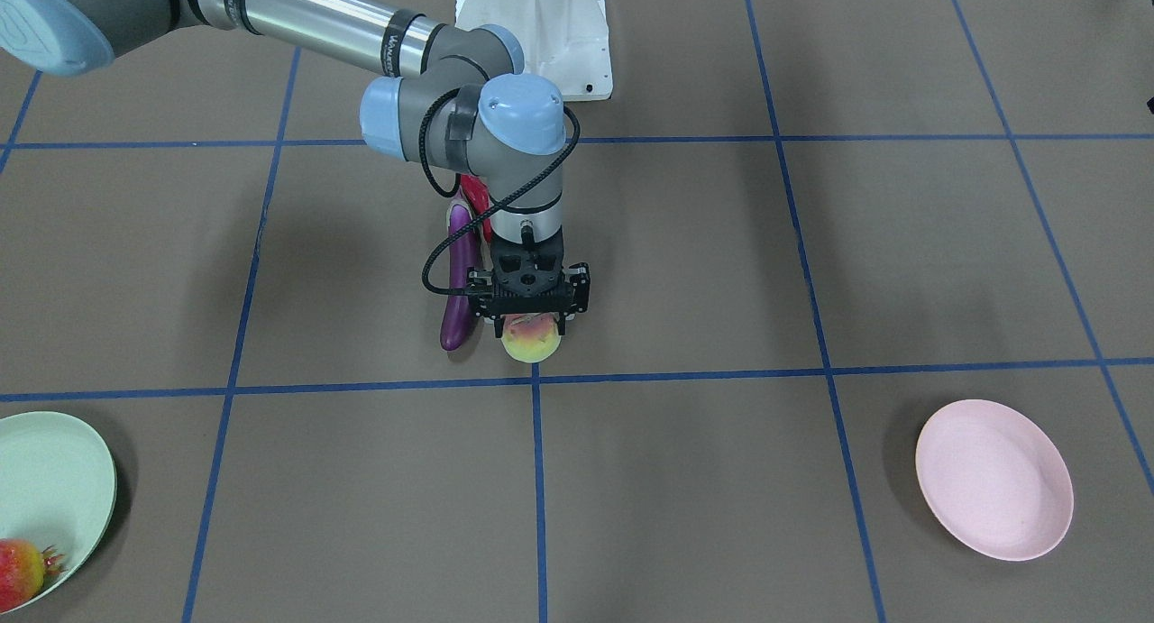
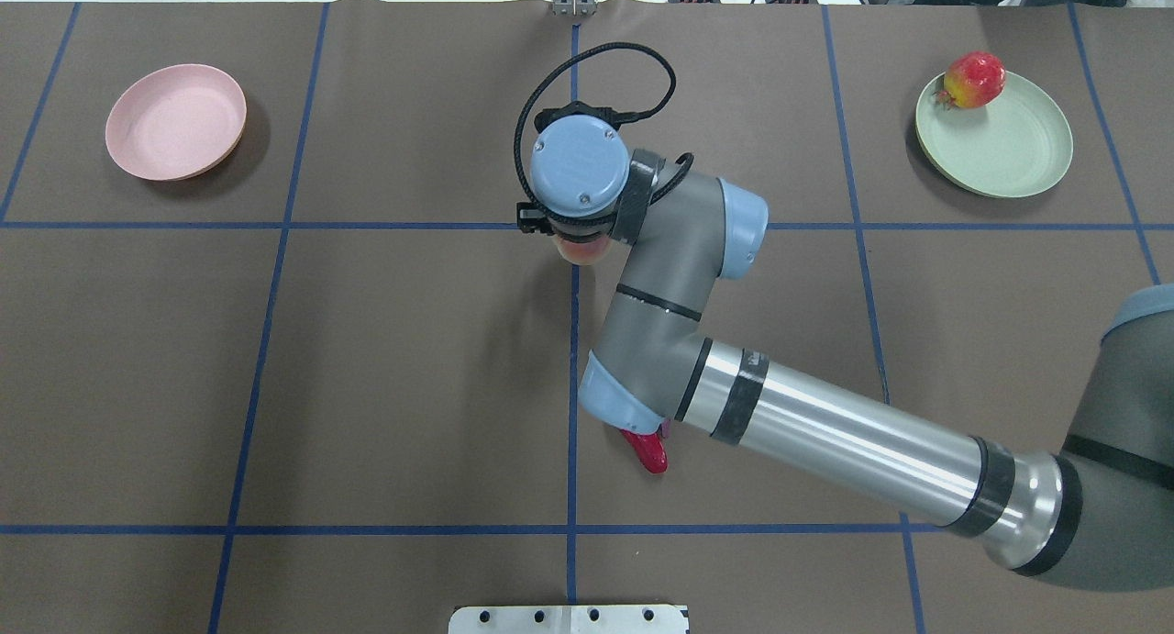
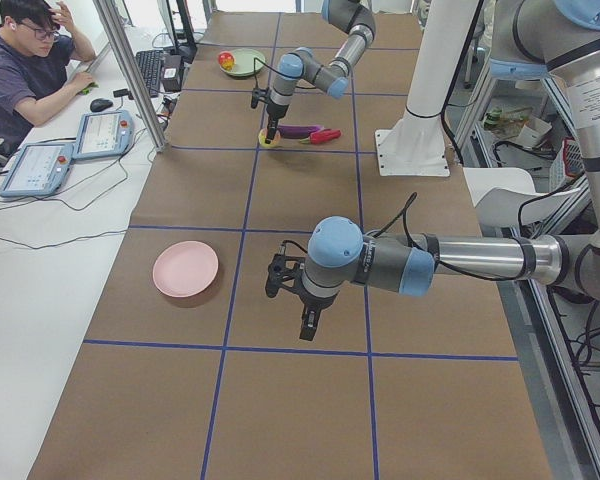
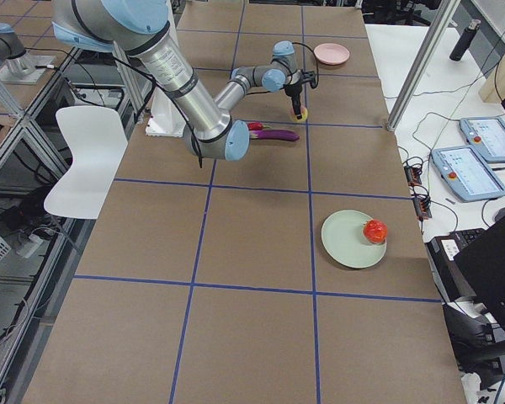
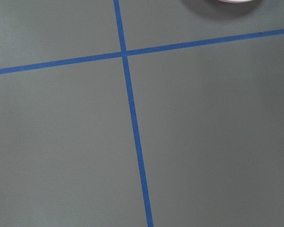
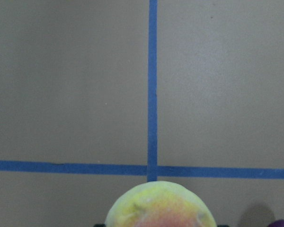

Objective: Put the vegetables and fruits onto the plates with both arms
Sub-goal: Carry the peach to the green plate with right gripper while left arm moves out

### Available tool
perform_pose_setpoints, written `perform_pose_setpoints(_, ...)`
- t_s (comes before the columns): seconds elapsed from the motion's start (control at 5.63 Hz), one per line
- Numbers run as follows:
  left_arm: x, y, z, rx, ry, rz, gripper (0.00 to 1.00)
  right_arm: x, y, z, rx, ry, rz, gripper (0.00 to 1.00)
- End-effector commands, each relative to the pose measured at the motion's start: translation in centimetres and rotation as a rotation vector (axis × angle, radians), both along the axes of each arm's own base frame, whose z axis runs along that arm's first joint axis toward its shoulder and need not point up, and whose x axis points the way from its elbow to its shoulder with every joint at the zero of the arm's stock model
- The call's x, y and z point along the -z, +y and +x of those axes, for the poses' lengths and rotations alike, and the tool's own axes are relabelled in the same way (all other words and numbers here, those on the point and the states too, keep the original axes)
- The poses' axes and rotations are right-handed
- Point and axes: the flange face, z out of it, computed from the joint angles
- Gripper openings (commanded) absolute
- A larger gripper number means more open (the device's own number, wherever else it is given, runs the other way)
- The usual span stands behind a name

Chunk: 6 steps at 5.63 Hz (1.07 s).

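Observation:
My right gripper (image 1: 532,324) points straight down at the table's middle, its fingers closed on the sides of the pink-and-yellow-green peach (image 1: 532,342), which is at or just above the table. The peach fills the bottom of the right wrist view (image 6: 158,208). The purple eggplant (image 1: 457,280) lies right beside it, with the red chili pepper (image 2: 647,449) behind it, partly under the arm. The pomegranate (image 2: 974,79) sits on the mint green plate (image 2: 1009,152). The pink plate (image 2: 174,120) holds nothing. My left gripper (image 3: 305,325) hangs over bare table near the pink plate; it is open.
Blue tape lines divide the brown table into squares. The white pedestal base (image 1: 541,37) stands at the robot's edge. An operator sits at a side desk (image 3: 30,60) with tablets. The left wrist view shows bare table and the pink plate's rim (image 5: 232,1).

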Motion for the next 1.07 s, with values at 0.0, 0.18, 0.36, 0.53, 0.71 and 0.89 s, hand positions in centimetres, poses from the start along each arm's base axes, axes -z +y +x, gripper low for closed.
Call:
perform_pose_setpoints(0.0, 1.3, -1.3, 0.0, 0.000, 0.000, 0.052, 1.00, -4.4, -8.4, 11.1, 0.091, 0.016, 0.003, 0.00)
perform_pose_setpoints(0.18, 3.6, -3.5, 0.2, 0.006, 0.002, 0.125, 1.00, -9.0, -12.4, 18.7, 0.183, 0.027, 0.029, 0.00)
perform_pose_setpoints(0.36, 5.3, -6.3, 1.4, 0.083, 0.038, 0.034, 1.00, -13.3, -15.4, 26.6, 0.240, 0.046, 0.071, 0.00)
perform_pose_setpoints(0.53, 7.9, -8.6, 3.9, 0.118, 0.071, -0.009, 1.00, -18.3, -16.4, 32.7, 0.314, 0.079, 0.116, 0.00)
perform_pose_setpoints(0.71, 10.9, -11.3, 7.5, 0.096, 0.090, -0.015, 1.00, -22.4, -16.7, 38.0, 0.376, 0.087, 0.148, 0.00)
perform_pose_setpoints(0.89, 14.0, -13.3, 11.8, 0.122, 0.125, -0.082, 1.00, -26.5, -16.9, 42.8, 0.429, 0.101, 0.176, 0.00)
